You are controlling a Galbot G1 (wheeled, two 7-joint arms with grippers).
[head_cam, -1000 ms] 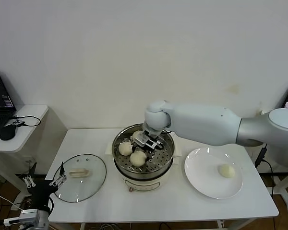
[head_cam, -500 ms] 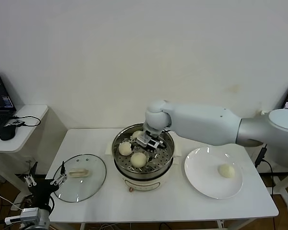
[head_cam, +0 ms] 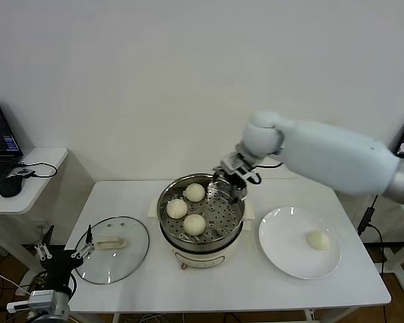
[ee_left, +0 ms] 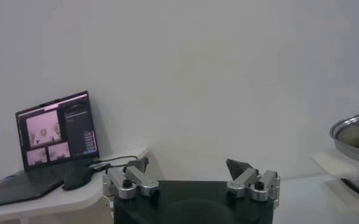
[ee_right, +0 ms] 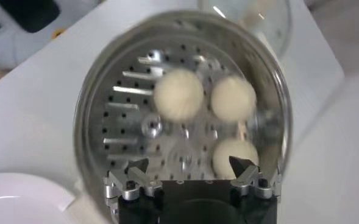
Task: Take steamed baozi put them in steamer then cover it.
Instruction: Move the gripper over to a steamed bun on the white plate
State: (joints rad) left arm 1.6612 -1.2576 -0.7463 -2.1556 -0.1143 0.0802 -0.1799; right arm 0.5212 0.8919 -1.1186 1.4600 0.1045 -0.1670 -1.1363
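We see the right gripper (head_cam: pixel 232 176) hovering above the far right rim of the steamer (head_cam: pixel 237 229), its fingers spread wide and holding nothing; in the right wrist view the open right gripper (ee_right: pixel 191 165) looks straight down into the pot. Three steamed baozi (head_cam: pixel 194 224) lie on the perforated tray (ee_right: pixel 127 115) inside the steamer, grouped toward its left half, close together. A fourth bun (head_cam: pixel 317 239) sits alone on the white plate (head_cam: pixel 283 252) to the right of the steamer. The cover (head_cam: pixel 131 256) lies flat on the white table (head_cam: pixel 242 286) to the left of the steamer, its cream handle (head_cam: pixel 110 243) facing up. We find the left gripper (head_cam: pixel 62 256) parked low beside the table's left edge, near the cover, its fingers (ee_left: pixel 136 165) standing wide apart and empty. A laptop (ee_left: pixel 57 129) rests on a side table (head_cam: pixel 44 168) farther left
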